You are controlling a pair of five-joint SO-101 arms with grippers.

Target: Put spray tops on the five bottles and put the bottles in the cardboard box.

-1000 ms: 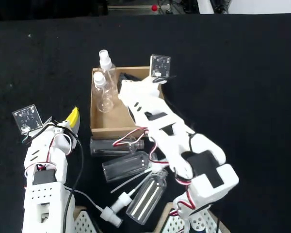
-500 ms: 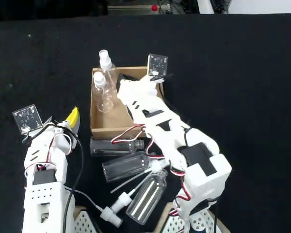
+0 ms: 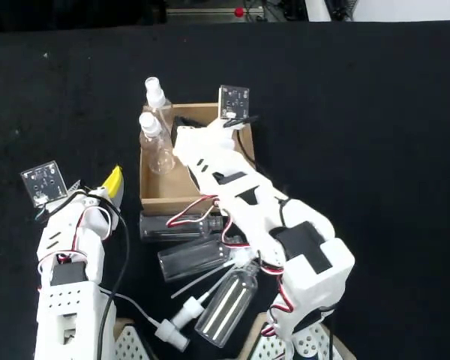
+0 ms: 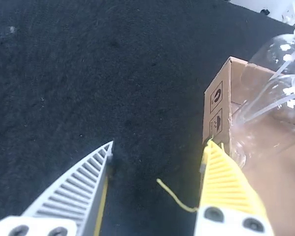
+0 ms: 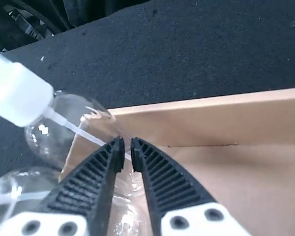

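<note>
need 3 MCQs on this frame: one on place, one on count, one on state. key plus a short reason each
1. Where do the bottles without tops lie?
A. on the table, just outside the cardboard box
B. inside the box
C. on top of an arm

2. How many bottles wear spray tops?
A. one
B. two
C. five

3. What state is the left gripper in?
A. shut on a bottle
B. shut on a spray top
C. open

Key:
1 A: the three lie on their sides on the black table, next to the box wall nearest the arms' bases.
2 B: two capped bottles stand at one corner of the box.
3 C: the left wrist view shows its fingers wide apart with bare table between them.
</note>
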